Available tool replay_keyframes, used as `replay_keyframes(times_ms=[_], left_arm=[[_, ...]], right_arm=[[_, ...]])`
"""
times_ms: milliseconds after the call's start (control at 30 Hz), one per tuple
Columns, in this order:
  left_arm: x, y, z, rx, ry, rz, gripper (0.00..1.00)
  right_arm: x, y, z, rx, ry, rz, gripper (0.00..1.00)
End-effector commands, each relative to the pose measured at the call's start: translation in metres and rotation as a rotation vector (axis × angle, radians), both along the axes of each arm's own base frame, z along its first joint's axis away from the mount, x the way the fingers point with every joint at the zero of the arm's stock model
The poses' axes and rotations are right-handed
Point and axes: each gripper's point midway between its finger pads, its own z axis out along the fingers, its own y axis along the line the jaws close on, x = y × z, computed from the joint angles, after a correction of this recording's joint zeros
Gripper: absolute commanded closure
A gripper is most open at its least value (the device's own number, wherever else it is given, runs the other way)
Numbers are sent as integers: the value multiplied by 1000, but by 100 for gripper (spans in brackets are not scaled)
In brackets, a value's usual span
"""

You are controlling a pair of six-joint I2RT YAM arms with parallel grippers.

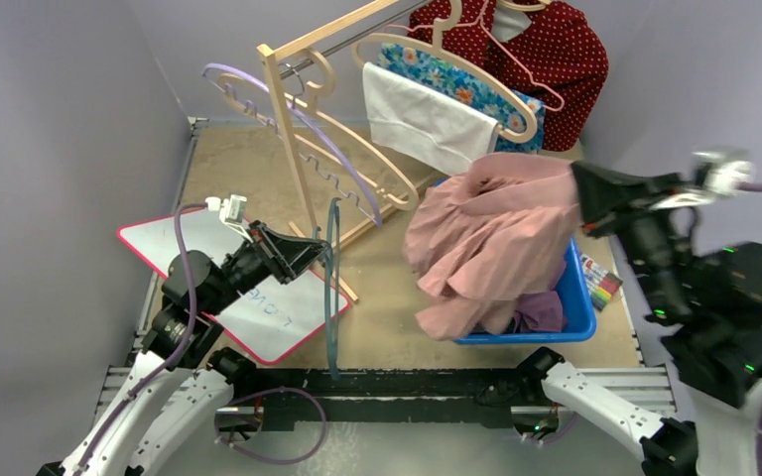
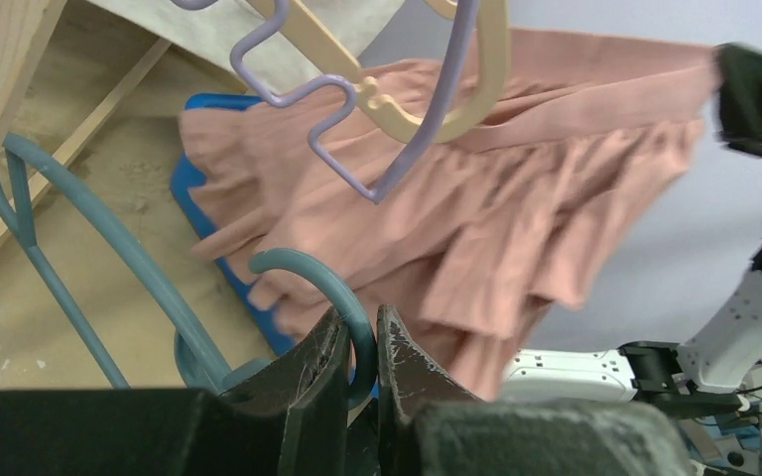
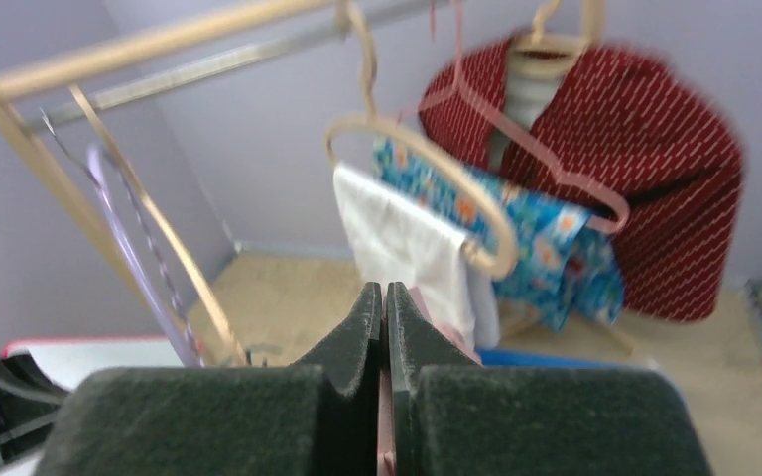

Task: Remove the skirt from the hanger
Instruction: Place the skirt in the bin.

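The left gripper (image 2: 362, 325) is clamped on the hook of the blue-grey hanger (image 2: 109, 248), which carries no cloth. The right gripper (image 1: 577, 188) is pinched tight on the waistband edge of the pink skirt (image 1: 486, 238), holding it up over the blue bin (image 1: 583, 315), well apart from that hanger. The skirt looks light, soft and limp, draping in loose pleats, so I judge the thicker waistband the surest hold, since 1 thin pleat could slip.

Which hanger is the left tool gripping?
The blue-grey hanger, pinched at its hook, off the rack; the lilac and wooden hangers hang on the rail.
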Motion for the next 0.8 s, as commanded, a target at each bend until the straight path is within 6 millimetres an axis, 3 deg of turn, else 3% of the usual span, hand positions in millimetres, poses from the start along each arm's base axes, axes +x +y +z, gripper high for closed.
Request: replay_keyframes(times_ms=[0, 133, 300, 400, 567, 767], left_arm=[[2, 5, 9, 26, -59, 26, 100], [1, 6, 12, 40, -76, 29, 100], [3, 3, 18, 26, -89, 18, 100], [4, 2, 20, 23, -98, 13, 100], [5, 1, 20, 25, -101, 9, 100], [3, 5, 20, 37, -108, 28, 100]], right_arm=[[-36, -50, 78, 12, -205, -126, 100], [-62, -78, 113, 27, -302, -187, 100], [-66, -84, 125, 41, -343, -209, 100], [-47, -72, 118, 19, -332, -217, 100], [4, -53, 90, -62, -255, -292, 100], [37, -35, 75, -104, -253, -320, 100]])
